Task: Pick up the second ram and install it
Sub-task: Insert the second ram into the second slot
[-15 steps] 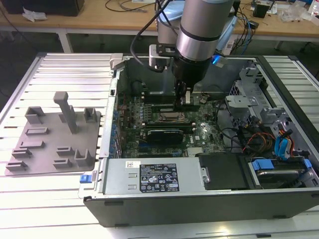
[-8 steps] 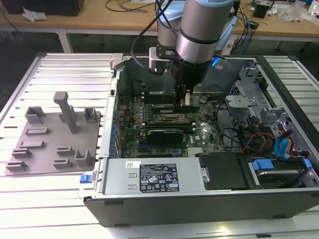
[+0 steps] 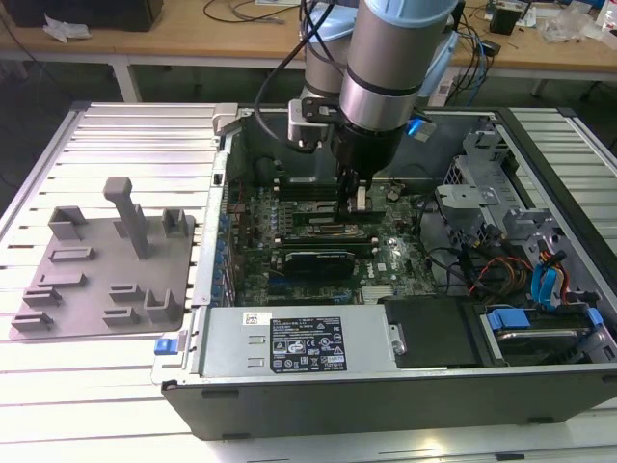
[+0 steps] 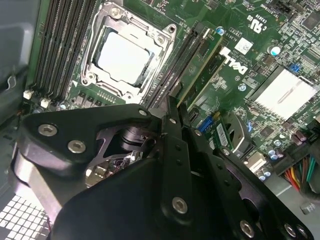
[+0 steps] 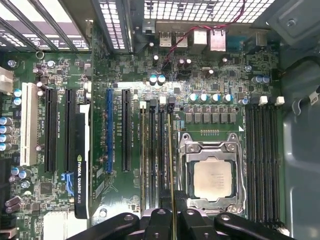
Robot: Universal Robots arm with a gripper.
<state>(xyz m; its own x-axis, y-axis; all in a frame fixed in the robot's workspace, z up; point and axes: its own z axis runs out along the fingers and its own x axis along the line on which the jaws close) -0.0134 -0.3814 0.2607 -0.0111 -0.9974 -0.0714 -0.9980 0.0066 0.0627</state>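
In the exterior view the tool (image 3: pixel 360 196) hangs inside the open case (image 3: pixel 540 145), walls near on each side, pinching one ram (image 3: pixel 361 199). In the second wrist view the ram (image 4: pixel 200 67) sits over the slots beside the socket (image 4: pixel 127 52). In the first wrist view its thin edge (image 5: pixel 172 165) lies between two fingers (image 5: pixel 159 222), beside one socket (image 5: pixel 214 177).

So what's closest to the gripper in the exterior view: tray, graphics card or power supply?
The gripper holds the second ram.
1. Graphics card, on the motherboard.
2. Power supply, case's near edge.
3. Grey tray, outside, exterior view's left.
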